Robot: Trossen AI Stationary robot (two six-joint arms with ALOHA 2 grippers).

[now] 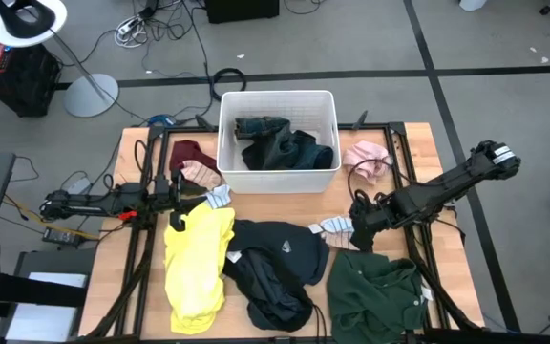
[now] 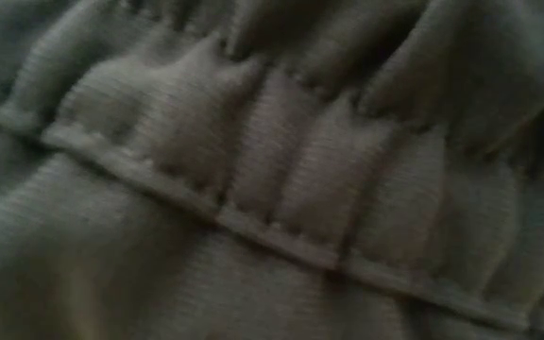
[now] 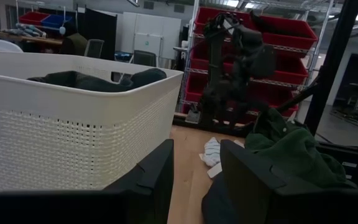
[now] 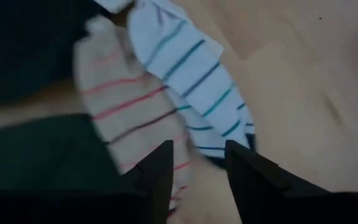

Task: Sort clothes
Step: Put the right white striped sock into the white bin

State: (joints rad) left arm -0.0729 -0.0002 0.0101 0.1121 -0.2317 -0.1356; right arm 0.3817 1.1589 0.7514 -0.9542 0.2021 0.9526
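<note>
Two small striped socks (image 1: 332, 226) lie on the wooden table between the black top (image 1: 275, 258) and the dark green top (image 1: 375, 287). My right gripper (image 1: 359, 227) points down over them, open. In the right wrist view its fingers (image 4: 160, 171) hang above a teal-striped sock (image 4: 191, 81) and a red-striped sock (image 4: 123, 106). My left gripper (image 1: 175, 196) waits open at the table's left, by the yellow shirt (image 1: 199, 263), with nothing between its fingers (image 3: 157, 180). Another sock (image 1: 218, 196), maroon (image 1: 189, 153) and pink (image 1: 366, 158) pieces lie near the bin.
The white bin (image 1: 277, 94) stands at the table's far middle with dark garments inside; in the left wrist view its wall (image 3: 73, 124) is close ahead of the left gripper. Cloth with a stitched seam (image 2: 253, 217) fills the whole low view.
</note>
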